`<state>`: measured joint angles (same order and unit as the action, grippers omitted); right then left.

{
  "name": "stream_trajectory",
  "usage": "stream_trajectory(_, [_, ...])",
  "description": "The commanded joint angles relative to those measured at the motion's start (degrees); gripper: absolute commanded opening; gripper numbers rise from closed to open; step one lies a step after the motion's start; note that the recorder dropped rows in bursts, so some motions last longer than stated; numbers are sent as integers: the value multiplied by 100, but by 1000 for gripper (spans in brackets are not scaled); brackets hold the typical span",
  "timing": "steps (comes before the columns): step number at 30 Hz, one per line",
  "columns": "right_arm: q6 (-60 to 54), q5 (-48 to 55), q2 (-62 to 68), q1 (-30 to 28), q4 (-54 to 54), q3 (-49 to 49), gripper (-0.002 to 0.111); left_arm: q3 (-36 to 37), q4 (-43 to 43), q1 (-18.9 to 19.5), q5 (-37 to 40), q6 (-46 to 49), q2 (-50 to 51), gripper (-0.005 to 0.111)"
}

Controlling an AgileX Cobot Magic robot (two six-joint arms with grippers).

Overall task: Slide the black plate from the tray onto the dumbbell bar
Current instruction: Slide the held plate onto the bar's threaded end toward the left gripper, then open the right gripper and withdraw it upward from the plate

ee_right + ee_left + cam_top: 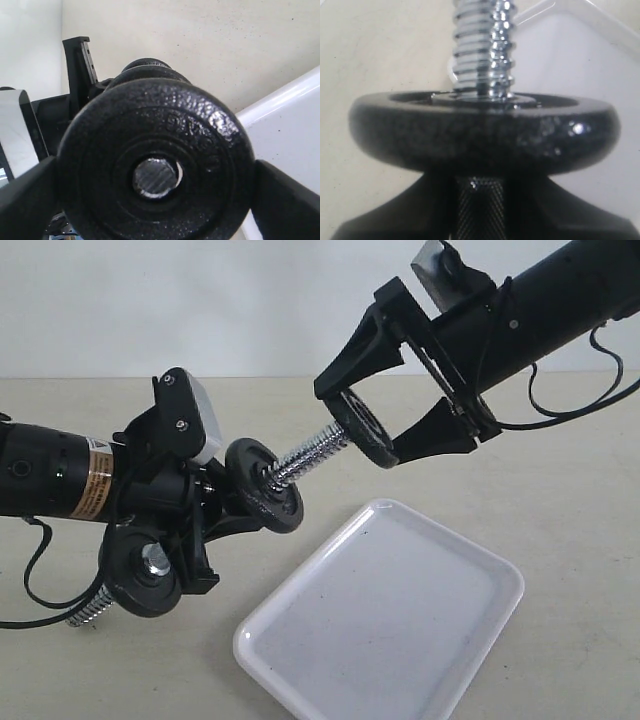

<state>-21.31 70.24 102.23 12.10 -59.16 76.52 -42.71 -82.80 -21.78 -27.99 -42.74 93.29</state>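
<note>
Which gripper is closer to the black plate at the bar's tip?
Right. The right gripper clamps the black plate; the left gripper holds the dumbbell bar farther down, behind another disc.

The dumbbell bar (310, 455) slants up rightward from the left gripper (200, 510), with an end disc (140, 570) at its lower left end, an inner disc (262, 485) just beyond that gripper, the black plate (365, 430) at its upper tip, and the tray (300, 585) on the table (560, 500) below it.

Left arm (50, 475): stretched in from 9 o'clock, nearly level.
Left gripper (205, 515): at its 3 o'clock end, jaws clamped on the dumbbell bar (310, 452).
Right arm (560, 300): sloped down from 2 o'clock.
Right gripper (365, 425): fingers spread, pinching the black plate (362, 427) by its rim.
</note>
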Motion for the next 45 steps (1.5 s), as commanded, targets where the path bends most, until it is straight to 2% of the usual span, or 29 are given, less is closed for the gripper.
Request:
stream_trajectory(1, [-8, -27, -102, 183, -201, 77, 0, -199, 592, -15, -794, 90, -361, 4])
stream_trajectory(6, [-63, -27, -102, 424, -147, 77, 0, -199, 701, -15, -782, 90, -361, 4])
stream_trajectory(19, [-863, -27, -102, 447, 444, 77, 1, -199, 960, -15, -846, 90, -361, 4])
stream_trajectory(21, [-1041, -27, -102, 447, 444, 77, 9, -199, 960, -15, -846, 90, -361, 4])
stream_trajectory(22, [-1156, -27, -102, 447, 456, 77, 16, -199, 974, -15, -846, 90, -361, 4])
stream_trajectory(24, [-1217, -27, -102, 447, 455, 77, 37, -199, 1001, -15, -858, 90, -361, 4])
stream_trajectory(26, [-1200, -27, -102, 447, 455, 77, 74, -199, 1001, -15, -858, 79, -361, 4])
stream_trajectory(28, [-1258, -27, -102, 447, 466, 77, 105, -199, 1001, -15, -858, 3, -361, 4])
stream_trajectory(33, [-1502, -27, -102, 447, 294, 77, 104, -199, 1001, -15, -840, 2, -361, 4])
stream_trajectory(38, [-2071, -497, -102, 447, -162, 188, 104, -199, 1001, -15, -692, 2, -361, 4])
stream_trajectory(45, [-2516, -1354, -102, 171, -106, 1249, 104, -199, 1001, -15, -467, -20, -361, 4])
